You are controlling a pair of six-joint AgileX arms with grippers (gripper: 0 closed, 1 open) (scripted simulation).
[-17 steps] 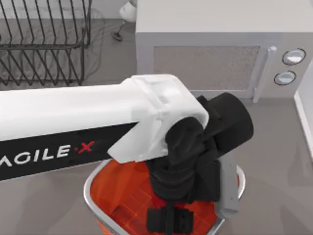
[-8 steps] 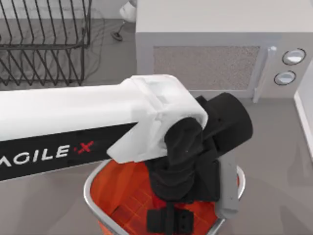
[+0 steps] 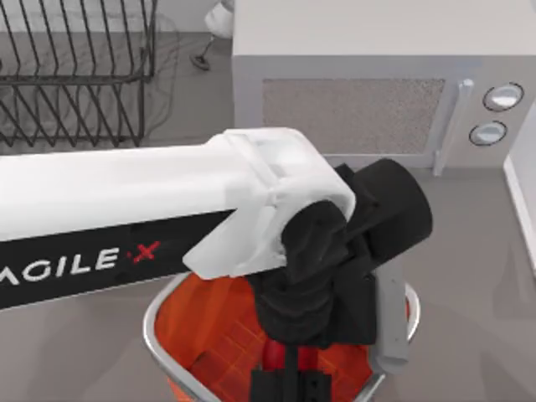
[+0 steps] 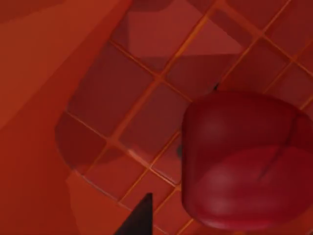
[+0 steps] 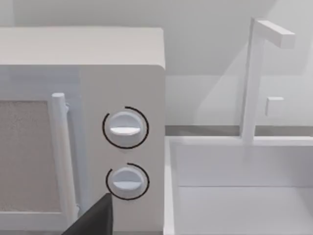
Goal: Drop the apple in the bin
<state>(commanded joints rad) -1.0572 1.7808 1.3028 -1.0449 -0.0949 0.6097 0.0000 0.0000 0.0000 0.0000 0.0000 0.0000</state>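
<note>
Left gripper (image 3: 289, 381) hangs down inside the bin (image 3: 159, 339), low at the near edge of the top view, and you can see what has changed between its fingers. A second ago, and half a second ago too, the black fingers sat closer together with only a little red showing at them; now a bigger red sliver shows around them, just under the wrist. That sliver is the apple (image 3: 276, 356). From the left wrist view the apple (image 4: 247, 161) looms large and dark red against the orange gridded floor (image 4: 137, 103), with one dark fingertip (image 4: 139, 220) poking in beside it and apart from it.

You should read this as the release: the fingers look spread and the apple looks free of them, though whether it has reached the floor or is in mid-drop you cannot tell from these views. Either way it sits within the bin's orange walls, below the silver rim.

If that reading holds, the task is all but done. What remains for you is to lift the left arm straight up out of the bin without clipping the rim.

Your right arm is parked off to the right, its wrist camera facing the microwave (image 5: 83, 122) with its two dials and the white sink (image 5: 239, 191) beside it.
</note>
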